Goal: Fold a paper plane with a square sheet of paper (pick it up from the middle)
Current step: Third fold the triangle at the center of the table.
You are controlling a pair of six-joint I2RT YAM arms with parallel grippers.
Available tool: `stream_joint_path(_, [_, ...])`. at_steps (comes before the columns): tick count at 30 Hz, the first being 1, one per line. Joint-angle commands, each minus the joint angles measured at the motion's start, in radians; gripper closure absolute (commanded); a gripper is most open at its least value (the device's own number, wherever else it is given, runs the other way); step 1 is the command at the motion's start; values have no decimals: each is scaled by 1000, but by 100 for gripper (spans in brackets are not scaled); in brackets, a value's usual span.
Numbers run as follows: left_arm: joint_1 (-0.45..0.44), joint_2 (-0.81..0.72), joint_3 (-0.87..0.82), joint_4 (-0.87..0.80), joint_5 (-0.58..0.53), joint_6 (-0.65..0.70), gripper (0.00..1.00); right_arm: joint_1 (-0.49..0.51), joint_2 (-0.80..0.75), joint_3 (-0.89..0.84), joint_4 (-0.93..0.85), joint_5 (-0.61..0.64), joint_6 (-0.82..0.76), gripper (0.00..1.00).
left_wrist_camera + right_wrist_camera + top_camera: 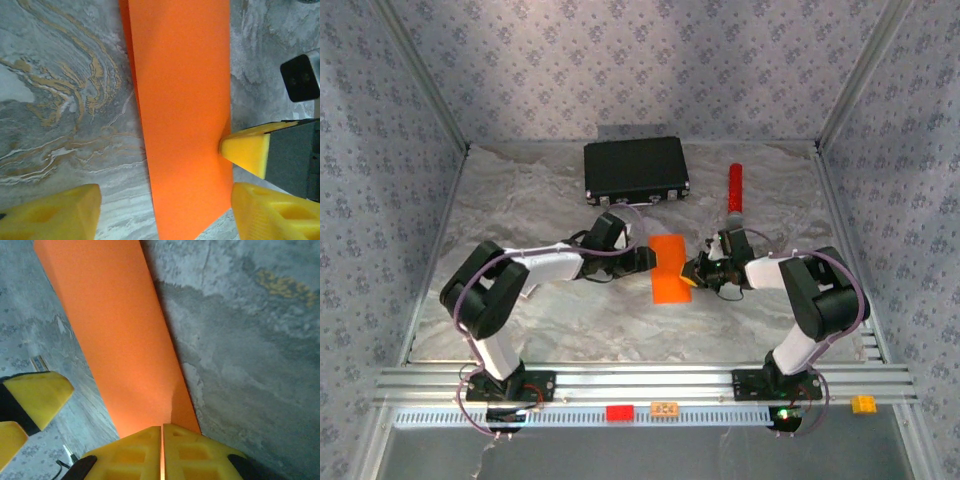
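On the table (600, 320), the right gripper (162, 450) pinches the square sheet of paper (670, 267). The left gripper (165, 200) straddles it, jaws wide. Opposed pulling could tear it.

Far side: black case (636, 171), red cylinder (734, 187). Left gripper (165, 200), right gripper (161, 434) flank paper (670, 268). Near table (620, 328) seemingly open.

The black-and-white left arm (505, 290) bends at a raised elbow and reaches inward, its yellow-fingered left gripper (166, 200) held low with jaws standing apart. The matching right arm (815, 290) mirrors this pose. Its yellow-fingered right gripper (162, 440) is pinched closed on the edge of the thin bright orange sheet of paper (115, 325).
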Motion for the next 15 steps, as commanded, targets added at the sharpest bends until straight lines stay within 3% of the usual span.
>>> stream_joint_path(1, [-6,35,32,41,59,-31,36,28,40,-18,-26,42,60,88])
stream_joint_path(8, [-9,83,46,69,92,-51,52,38,44,-11,-40,55,68,89])
stream_joint_path(15, [-10,114,53,88,109,-57,57,32,36,-16,-1,49,90,89])
